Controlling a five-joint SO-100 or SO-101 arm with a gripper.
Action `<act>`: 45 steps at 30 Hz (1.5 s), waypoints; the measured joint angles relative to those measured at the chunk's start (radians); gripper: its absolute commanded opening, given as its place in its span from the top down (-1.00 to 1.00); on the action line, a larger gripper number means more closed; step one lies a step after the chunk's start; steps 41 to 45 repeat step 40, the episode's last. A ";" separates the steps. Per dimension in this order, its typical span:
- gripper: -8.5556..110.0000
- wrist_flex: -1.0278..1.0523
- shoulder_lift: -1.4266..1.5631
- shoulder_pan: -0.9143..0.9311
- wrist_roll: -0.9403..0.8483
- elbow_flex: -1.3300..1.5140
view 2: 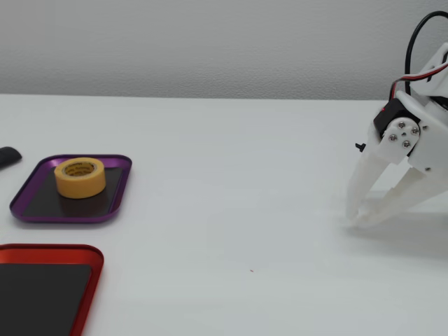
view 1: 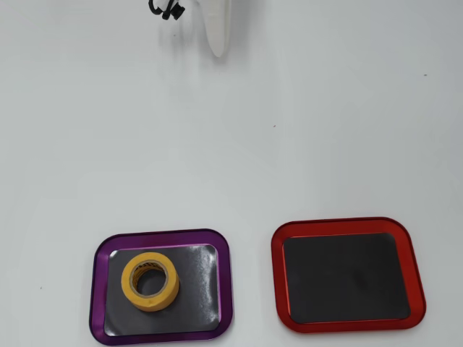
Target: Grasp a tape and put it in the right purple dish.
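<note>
Overhead view, you see: yellow masking tape roll (view 1: 150, 280) inside purple-rimmed square metal tray (view 1: 224, 278), left of red-rimmed square tray (view 1: 275, 275); white plastic end effector (view 1: 218, 47) well behind, on bench (view 1: 325, 130).

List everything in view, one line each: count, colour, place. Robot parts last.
tape: one, yellow with tan core, lying flat inside the purple dish.
purple dish: one, purple rim, dark mat, left of the red tray in the overhead view.
red tray: one, red rim, dark mat, empty.
dark object: one, black, at the left edge of the fixed view; cannot identify.
table: one, white.
gripper: one, white, tips close together near the table, far from both trays.
</note>
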 measured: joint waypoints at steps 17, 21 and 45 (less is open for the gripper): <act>0.86 0.000 0.000 0.000 0.000 0.000; 0.86 0.000 0.000 0.000 0.000 0.000; 0.86 0.000 0.000 0.000 0.000 0.000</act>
